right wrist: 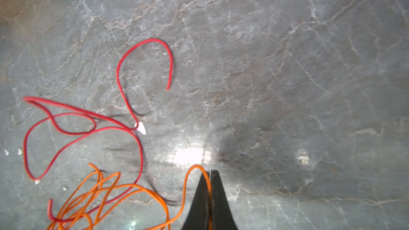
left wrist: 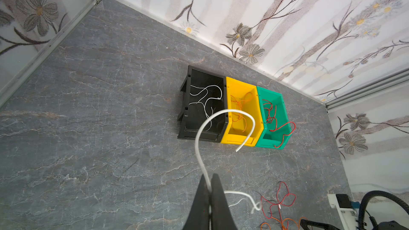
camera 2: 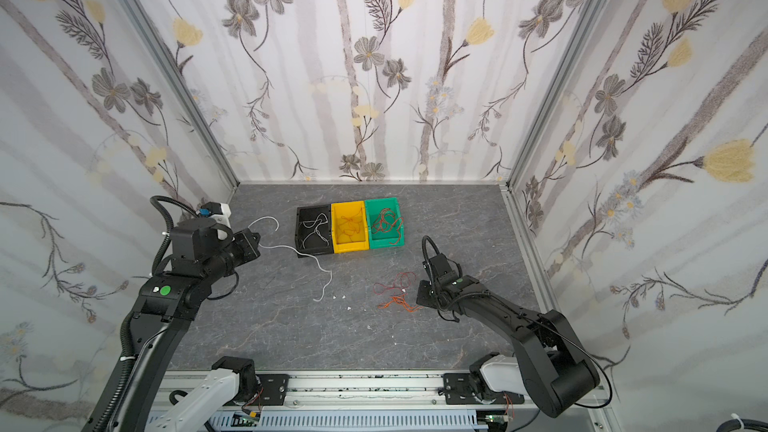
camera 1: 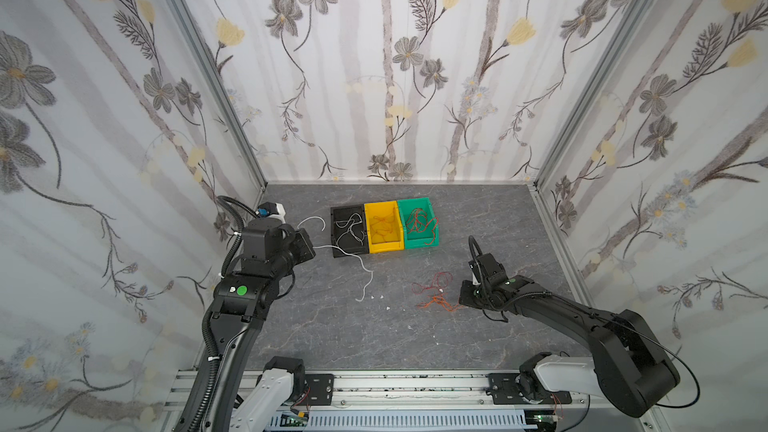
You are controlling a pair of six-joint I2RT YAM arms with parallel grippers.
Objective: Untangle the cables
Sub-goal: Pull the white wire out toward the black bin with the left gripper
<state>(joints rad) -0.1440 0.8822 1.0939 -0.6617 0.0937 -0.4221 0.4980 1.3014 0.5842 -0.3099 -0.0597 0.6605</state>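
My left gripper (left wrist: 209,182) is shut on a white cable (left wrist: 200,133) that arcs up from its tips and curls over. In both top views this gripper (camera 1: 309,245) hangs left of the bins, and the white cable (camera 1: 365,270) trails down onto the table. The right gripper (right wrist: 209,173) is shut on an orange cable (right wrist: 186,186) low over the table. That cable lies tangled with a red cable (right wrist: 124,78) beside it. The orange cable (camera 1: 440,304) and the red cable (camera 1: 436,282) sit just left of the right gripper (camera 1: 461,303).
Three bins stand in a row at the back: a black bin (camera 1: 333,230) with white cables, a yellow bin (camera 1: 380,204) with orange ones, and a green bin (camera 1: 413,201) with red ones, one hanging over its front. Small white scraps (camera 1: 380,297) lie mid-table.
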